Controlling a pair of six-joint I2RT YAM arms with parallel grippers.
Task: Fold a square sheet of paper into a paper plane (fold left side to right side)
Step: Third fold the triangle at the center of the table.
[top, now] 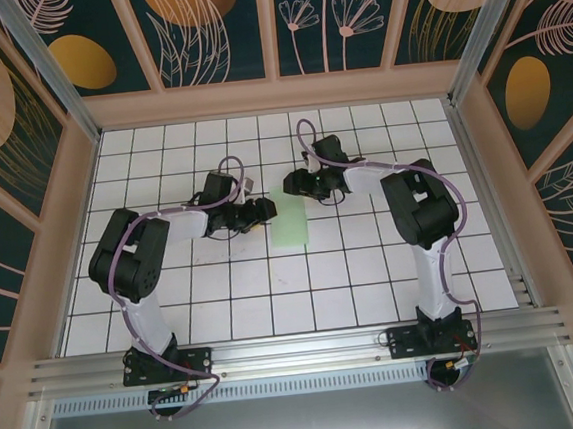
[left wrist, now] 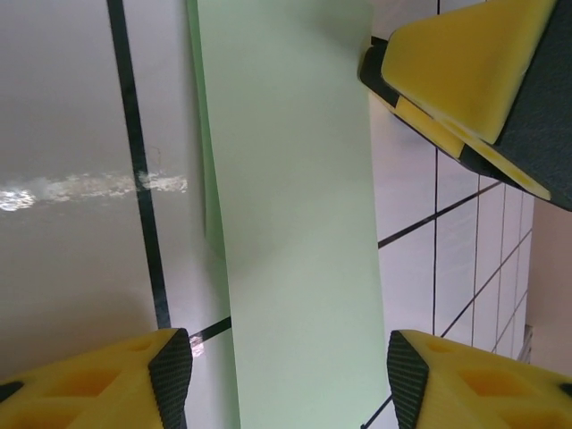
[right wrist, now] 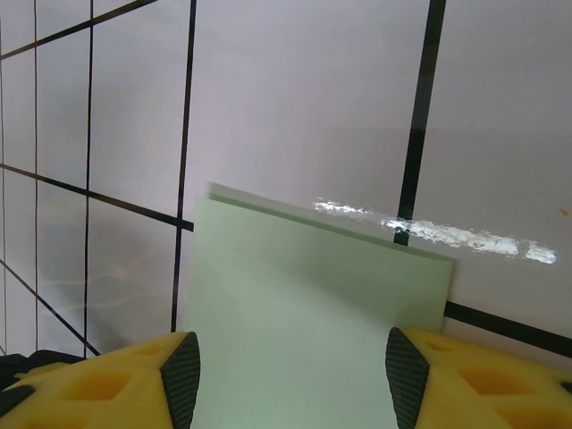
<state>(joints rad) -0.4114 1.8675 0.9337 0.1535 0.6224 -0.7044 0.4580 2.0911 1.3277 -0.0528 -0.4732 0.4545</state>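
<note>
The square sheet of paper [top: 292,226] lies on the tiled table, folded over into a narrow pale green strip with two layers showing along one edge. My left gripper [top: 266,210] sits at the strip's left edge near its far end. In the left wrist view the paper [left wrist: 295,223] runs between the spread fingertips of the left gripper [left wrist: 290,375], which is open. My right gripper [top: 290,185] hovers at the strip's far end. It is open too [right wrist: 290,375], straddling the paper [right wrist: 304,304]. One yellow finger [left wrist: 465,63] of the right gripper shows in the left wrist view.
White grid tiles [top: 371,267] with black lines cover the table. Wooden walls [top: 74,193] close it in at the left, right and back. A metal rail [top: 298,349] runs along the near edge by the arm bases.
</note>
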